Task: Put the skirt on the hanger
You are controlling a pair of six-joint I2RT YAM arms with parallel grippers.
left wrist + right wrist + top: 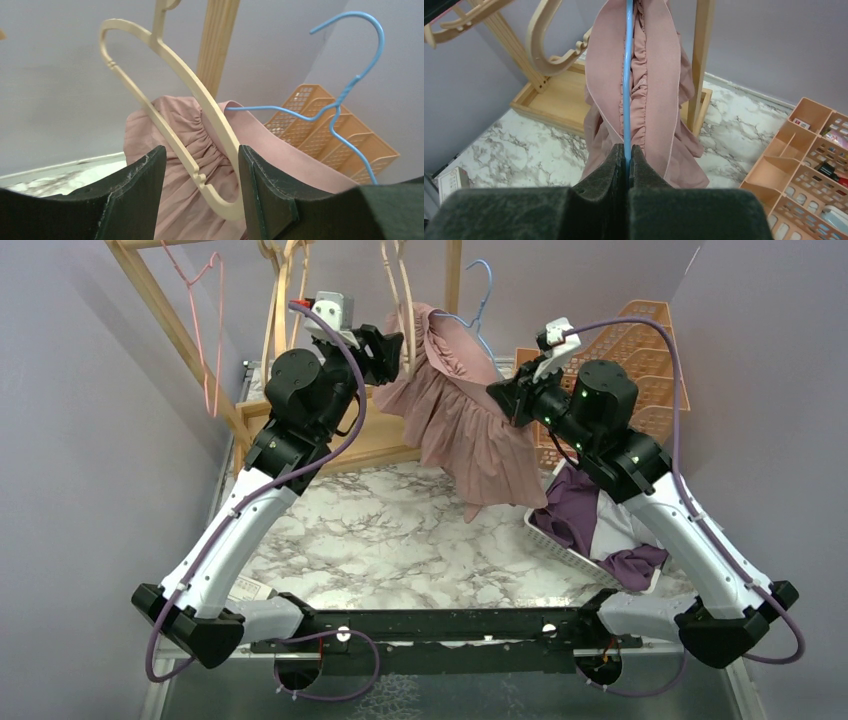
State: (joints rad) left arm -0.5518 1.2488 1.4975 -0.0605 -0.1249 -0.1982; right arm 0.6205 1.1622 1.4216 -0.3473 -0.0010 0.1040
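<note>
A dusty pink skirt hangs draped over a blue wire hanger, held up above the marble table. My right gripper is shut on the blue hanger's wire, with the skirt spread on both sides of it. My left gripper is open; a cream plastic hanger from the rack passes between its fingers, with the skirt just behind. The blue hanger's hook rises at the right in the left wrist view.
A wooden clothes rack with a pink wire hanger and cream hangers stands at the back left. Orange mesh organisers stand at the back right. A white basket of purple and white clothes sits under my right arm.
</note>
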